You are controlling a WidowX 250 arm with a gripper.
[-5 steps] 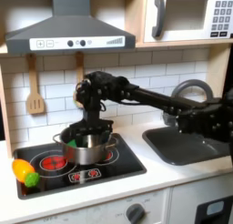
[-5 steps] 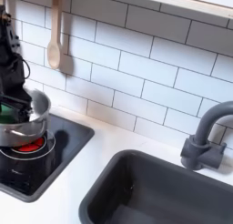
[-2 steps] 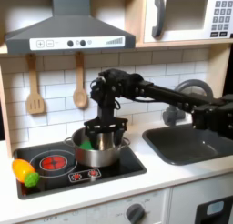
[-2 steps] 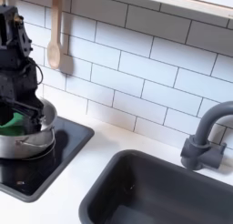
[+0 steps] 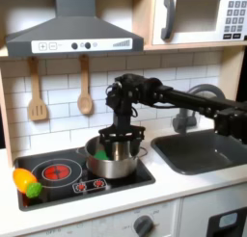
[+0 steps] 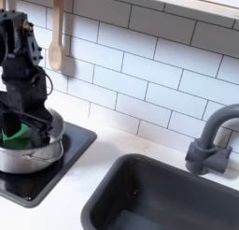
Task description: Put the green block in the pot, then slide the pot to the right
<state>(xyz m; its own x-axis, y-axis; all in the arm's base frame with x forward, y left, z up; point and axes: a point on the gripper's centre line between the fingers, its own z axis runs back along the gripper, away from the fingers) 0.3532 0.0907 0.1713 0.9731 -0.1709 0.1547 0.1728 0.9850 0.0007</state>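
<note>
Stovetop [image 5: 58, 188] carries the pot [image 5: 114, 162] on its right burner in the first exterior view. Gripper [image 5: 119, 140] reaches down into the pot, open over its rim. Green block [image 6: 14, 137] lies inside the pot.

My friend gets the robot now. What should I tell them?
Gripper: down at the pot's rim, in both exterior views; it is open.
Green block: already inside the pot.
Pot: on the stovetop, over the burner on the first exterior view's right.
Orange toy vegetable: lying at the stovetop's edge on the first exterior view's left, out of the way.
Done: block in pot.
Left: probably finish sliding the pot toward the first exterior view's right, then lift away.
</note>
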